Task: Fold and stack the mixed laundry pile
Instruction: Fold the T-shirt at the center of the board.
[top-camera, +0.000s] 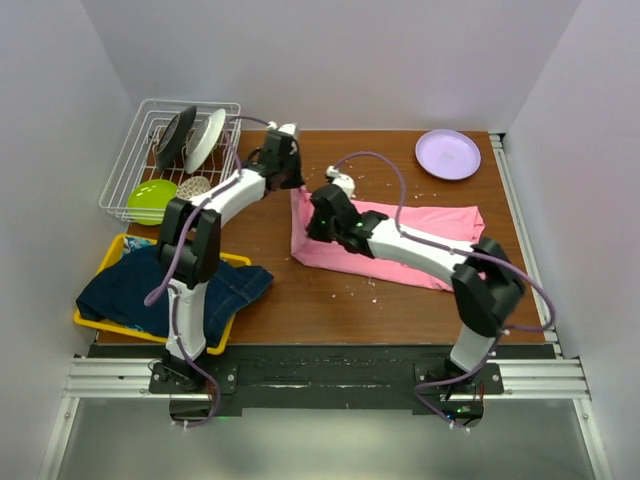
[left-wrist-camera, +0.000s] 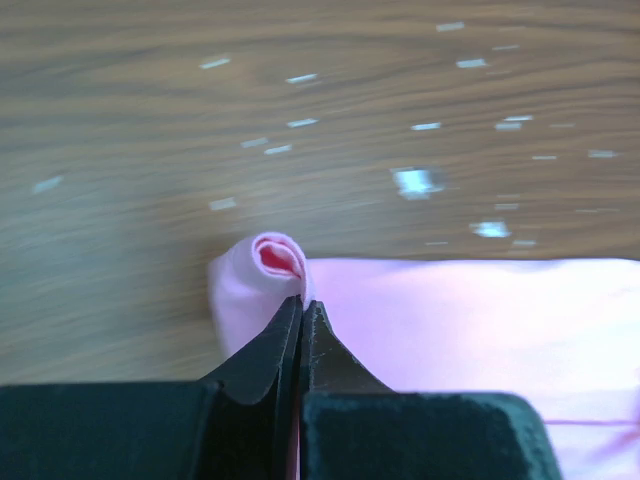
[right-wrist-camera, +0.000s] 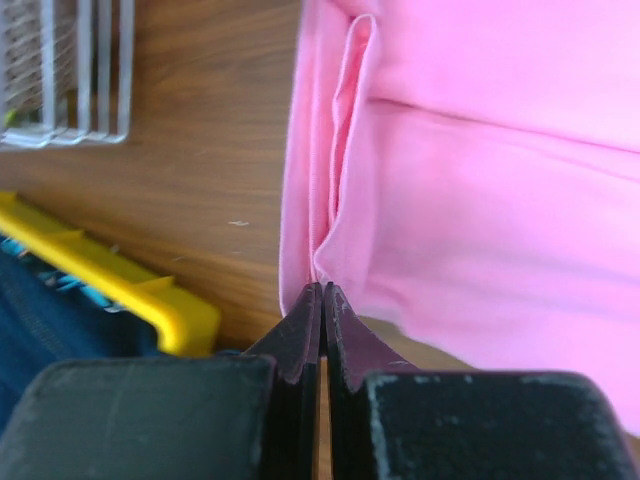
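Folded pink T-shirt lies on the surface, long axis 9-to-3 o'clock in the top view; left fingers clamped tight on its far 9 o'clock corner, right fingers clamped on the near one, so the cloth runs toward 3 o'clock from both.

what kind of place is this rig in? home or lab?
Probably a lab cell staged as a home: plain white walls box in a wooden table, a metal rail runs along its front, with a dish rack and pink T-shirt as props.
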